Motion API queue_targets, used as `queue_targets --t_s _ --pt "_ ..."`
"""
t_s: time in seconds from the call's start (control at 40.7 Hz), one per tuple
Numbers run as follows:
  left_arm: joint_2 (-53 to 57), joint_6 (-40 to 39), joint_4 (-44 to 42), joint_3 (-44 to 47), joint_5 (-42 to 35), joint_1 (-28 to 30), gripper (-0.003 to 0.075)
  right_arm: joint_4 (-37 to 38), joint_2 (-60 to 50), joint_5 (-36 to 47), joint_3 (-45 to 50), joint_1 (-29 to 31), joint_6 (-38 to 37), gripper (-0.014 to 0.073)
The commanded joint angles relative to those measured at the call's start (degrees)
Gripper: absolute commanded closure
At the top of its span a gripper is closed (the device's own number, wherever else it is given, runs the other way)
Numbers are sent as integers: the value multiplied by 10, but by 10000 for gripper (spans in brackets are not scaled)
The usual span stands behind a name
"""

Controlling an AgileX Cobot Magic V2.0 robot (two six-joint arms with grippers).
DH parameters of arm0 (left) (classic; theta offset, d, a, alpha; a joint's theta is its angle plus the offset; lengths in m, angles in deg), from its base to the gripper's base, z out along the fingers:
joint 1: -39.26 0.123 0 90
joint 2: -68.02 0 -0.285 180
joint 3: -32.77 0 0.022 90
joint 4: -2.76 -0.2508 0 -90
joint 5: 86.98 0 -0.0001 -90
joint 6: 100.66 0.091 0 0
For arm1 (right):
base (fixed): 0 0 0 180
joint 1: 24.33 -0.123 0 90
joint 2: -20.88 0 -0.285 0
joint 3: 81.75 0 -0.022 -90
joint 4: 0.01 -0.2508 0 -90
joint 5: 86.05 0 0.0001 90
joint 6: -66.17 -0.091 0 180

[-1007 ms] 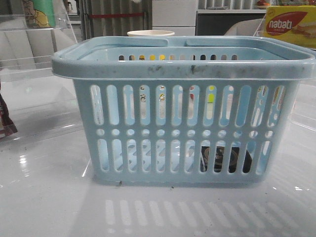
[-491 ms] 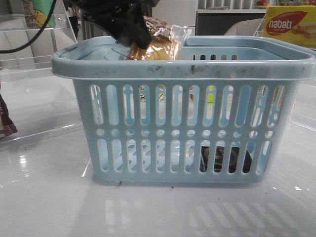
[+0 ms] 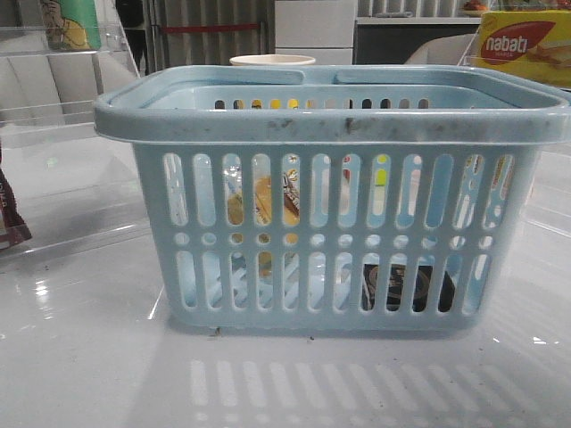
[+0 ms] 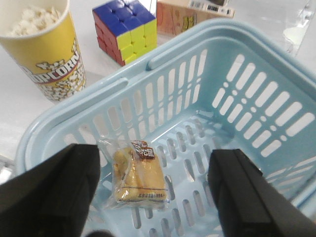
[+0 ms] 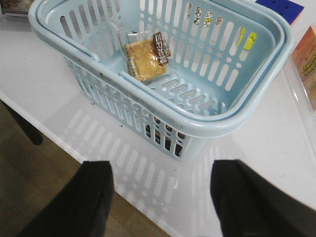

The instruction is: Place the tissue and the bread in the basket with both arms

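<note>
The light blue basket (image 3: 330,125) stands on the white table. The bread (image 3: 263,201) in its clear wrapper lies inside at the basket's left side, seen through the slots. It also shows in the left wrist view (image 4: 139,175) and the right wrist view (image 5: 144,58). The tissue (image 3: 409,287), a dark pack, shows through the lower right slots and dimly in the right wrist view (image 5: 168,140). My left gripper (image 4: 155,197) is open and empty above the basket (image 4: 237,74), over the bread. My right gripper (image 5: 160,197) is open and empty, above the table's front edge near the basket (image 5: 237,118).
A yellow popcorn cup (image 4: 44,47), a colour cube (image 4: 123,27) and a box (image 4: 190,15) stand behind the basket. A yellow-and-red nabati box (image 3: 526,45) sits at the back right. A maroon packet (image 3: 9,218) lies at the far left. The table's front edge (image 5: 59,143) drops to brown floor.
Half a second ago the left gripper held the bread above the basket's rim. Now the bread lies inside the basket and the gripper is out of the front view.
</note>
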State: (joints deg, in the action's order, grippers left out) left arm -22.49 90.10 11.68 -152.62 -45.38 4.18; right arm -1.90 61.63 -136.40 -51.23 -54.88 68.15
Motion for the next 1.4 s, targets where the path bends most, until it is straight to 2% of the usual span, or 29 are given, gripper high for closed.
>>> queue_targets --t_s 0.0,0.541,0.737,0.885,0.983,1.253,1.376 --pt "71 1 8 -3 -20 -5 193 2 1 40 -15 -1 7 64" --pt "376 1 7 258 -11 -5 193 2 1 48 -15 -1 7 64" --pt "462 -15 -29 336 3 -5 193 0 1 40 -15 -1 7 64" --pt "487 -80 -89 367 20 -5 193 4 1 20 -15 -1 7 64" --pt "488 -124 -135 371 35 -5 193 19 1 6 -15 1 -20 64" --pt "488 -130 -141 375 29 -5 195 38 1 -15 -15 2 -33 64" --pt "488 -130 -141 375 29 -5 276 37 1 -17 -15 2 -33 128"
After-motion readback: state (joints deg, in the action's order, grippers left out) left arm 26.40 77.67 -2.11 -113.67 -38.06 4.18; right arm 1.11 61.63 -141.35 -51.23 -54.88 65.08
